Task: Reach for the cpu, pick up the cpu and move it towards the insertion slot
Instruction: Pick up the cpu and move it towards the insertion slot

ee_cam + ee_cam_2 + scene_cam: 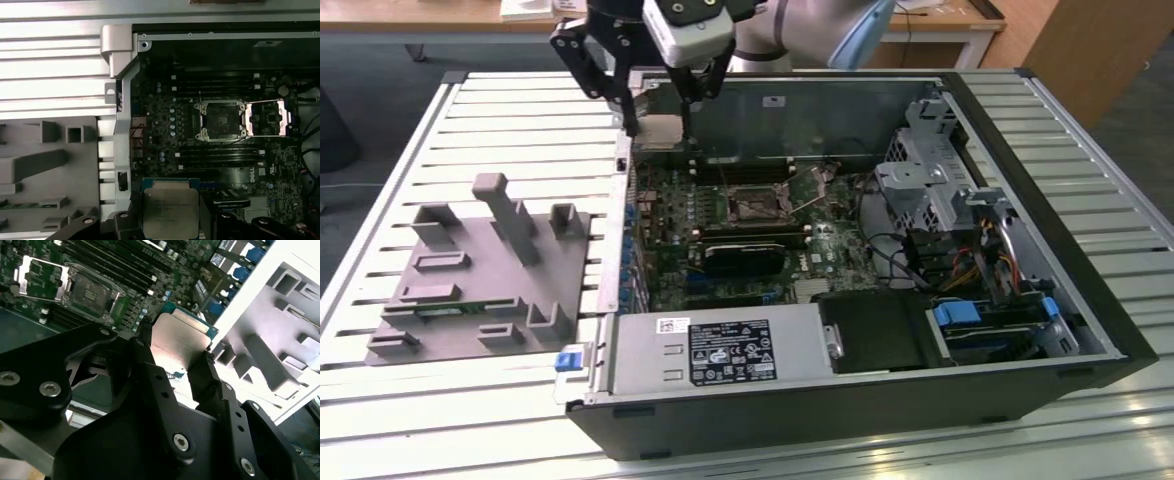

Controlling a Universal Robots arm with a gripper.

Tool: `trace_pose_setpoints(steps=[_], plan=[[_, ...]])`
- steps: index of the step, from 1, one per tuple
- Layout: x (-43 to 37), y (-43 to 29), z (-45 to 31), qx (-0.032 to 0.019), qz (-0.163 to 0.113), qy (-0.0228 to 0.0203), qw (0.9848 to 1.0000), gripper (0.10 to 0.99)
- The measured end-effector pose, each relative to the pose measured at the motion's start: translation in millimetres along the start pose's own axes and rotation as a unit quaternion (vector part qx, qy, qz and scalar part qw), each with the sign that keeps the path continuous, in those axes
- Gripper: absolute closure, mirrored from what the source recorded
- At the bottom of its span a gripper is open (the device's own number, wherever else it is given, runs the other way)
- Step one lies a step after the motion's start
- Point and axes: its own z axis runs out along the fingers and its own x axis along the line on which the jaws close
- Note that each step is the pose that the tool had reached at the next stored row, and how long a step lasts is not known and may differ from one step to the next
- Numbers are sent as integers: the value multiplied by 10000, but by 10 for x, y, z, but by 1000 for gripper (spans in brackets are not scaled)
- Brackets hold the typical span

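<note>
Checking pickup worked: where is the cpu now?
The cpu is clamped in the gripper, held above the case's edge beside the motherboard, short of the insertion slot.

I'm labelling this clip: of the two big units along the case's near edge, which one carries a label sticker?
The silver power supply, at the exterior view's left; the black block beside it has none showing.

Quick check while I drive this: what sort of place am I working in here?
Likely a lab or workshop bench for PC assembly: an opened computer case lies on a slatted metal table, beside a grey parts fixture, while the tool holds the cpu.
</note>
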Motion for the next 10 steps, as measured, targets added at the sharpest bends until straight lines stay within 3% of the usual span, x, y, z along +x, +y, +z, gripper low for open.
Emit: trace_pose_setpoints(steps=[10], plan=[[-379,34,22,-2,-2,-35,10000,549]])
